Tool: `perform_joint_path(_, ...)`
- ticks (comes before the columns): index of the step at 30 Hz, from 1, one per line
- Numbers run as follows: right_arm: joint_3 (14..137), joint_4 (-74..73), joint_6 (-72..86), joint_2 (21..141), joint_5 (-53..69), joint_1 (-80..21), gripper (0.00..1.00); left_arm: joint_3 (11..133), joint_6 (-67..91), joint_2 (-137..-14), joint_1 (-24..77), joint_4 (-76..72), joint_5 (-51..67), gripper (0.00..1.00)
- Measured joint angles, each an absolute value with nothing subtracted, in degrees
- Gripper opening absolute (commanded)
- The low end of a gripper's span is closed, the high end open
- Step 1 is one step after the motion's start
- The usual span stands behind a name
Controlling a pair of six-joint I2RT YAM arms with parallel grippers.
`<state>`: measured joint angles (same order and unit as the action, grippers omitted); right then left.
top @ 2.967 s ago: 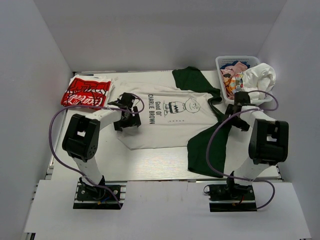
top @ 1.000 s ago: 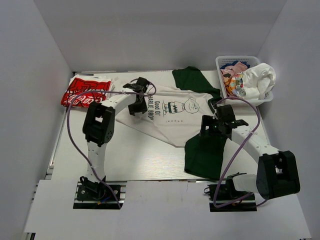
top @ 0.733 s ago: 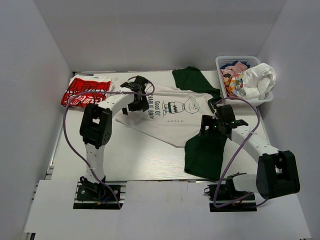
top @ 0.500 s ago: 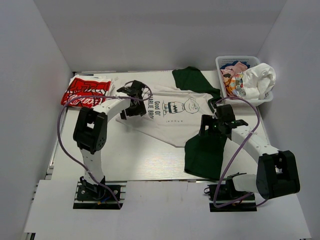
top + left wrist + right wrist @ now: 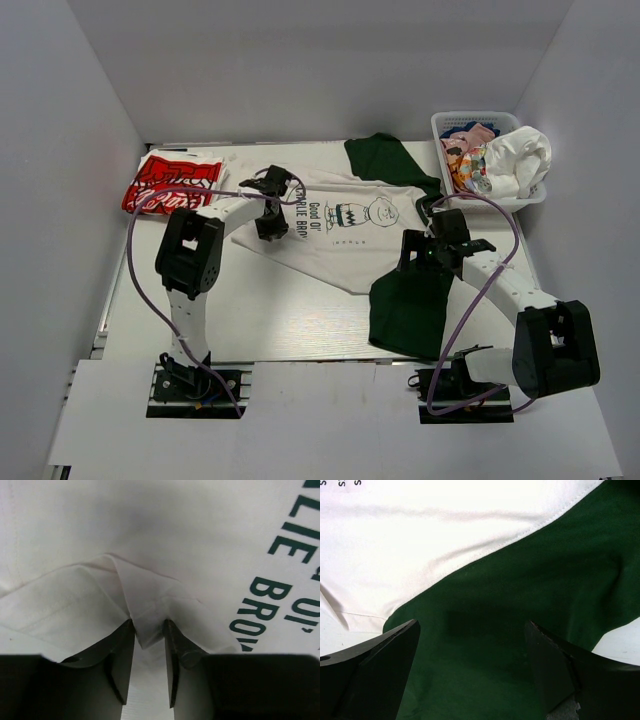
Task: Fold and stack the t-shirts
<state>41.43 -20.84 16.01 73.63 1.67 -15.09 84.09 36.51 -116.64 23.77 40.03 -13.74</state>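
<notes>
A white t-shirt (image 5: pixel 345 232) with a cartoon boy and dark text lies rumpled mid-table. It has dark green sleeves. My left gripper (image 5: pixel 272 222) sits at the white tee's left edge. In the left wrist view the left gripper (image 5: pixel 148 625) is closing on a raised fold of the white t-shirt (image 5: pixel 175 540). My right gripper (image 5: pixel 427 254) hovers over a green sleeve, near the white body. In its wrist view the right gripper (image 5: pixel 471 626) stands wide open over the green sleeve, with nothing between the fingers.
A folded red-and-white t-shirt (image 5: pixel 172 184) lies at the back left. A white lattice basket (image 5: pixel 470 116) at the back right holds several crumpled tees, and a white one (image 5: pixel 518 155) spills over its rim. White walls enclose the table.
Both arms have reached out onto the shirt, and the white tee's near-left part has been pulled into a slant. In the last second the left gripper shifted slightly and began closing on a fold.
</notes>
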Motion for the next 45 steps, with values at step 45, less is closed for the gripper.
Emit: perform_joint_path(45,36.64,-48.84,44.80,66.35,-4.80,-44.82,0.88,39.88,53.49,-65.54,23.73,53.63,-13.06,0.00)
